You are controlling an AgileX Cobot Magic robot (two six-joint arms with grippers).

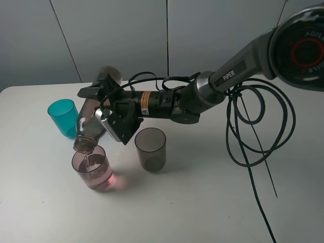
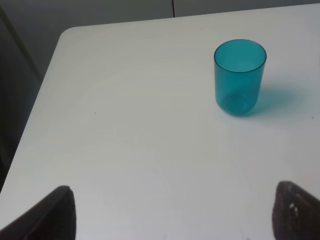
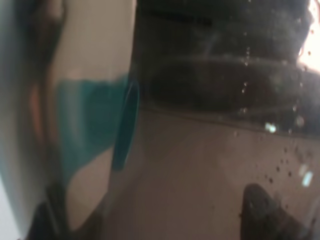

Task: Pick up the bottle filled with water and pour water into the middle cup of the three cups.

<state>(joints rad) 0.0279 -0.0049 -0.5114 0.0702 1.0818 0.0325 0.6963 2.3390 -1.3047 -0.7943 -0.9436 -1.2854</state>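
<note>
Over white table (image 1: pixel 202 202), bottle (image 1: pixel 87 132) tilted, grey wall (image 1: pixel 101 35) behind

White table (image 1: pixel 202 207) before grey wall (image 1: pixel 116 35) (seamed panels)

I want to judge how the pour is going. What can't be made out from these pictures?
Water left in the bottle: in the high view the right gripper covers much of its body; the right wrist view is too close and blurred.
Pink cup and grey cup: outside the left wrist view, which shows only the teal cup.
Left gripper: only its tips show in its wrist view; it is outside the high view.
</note>
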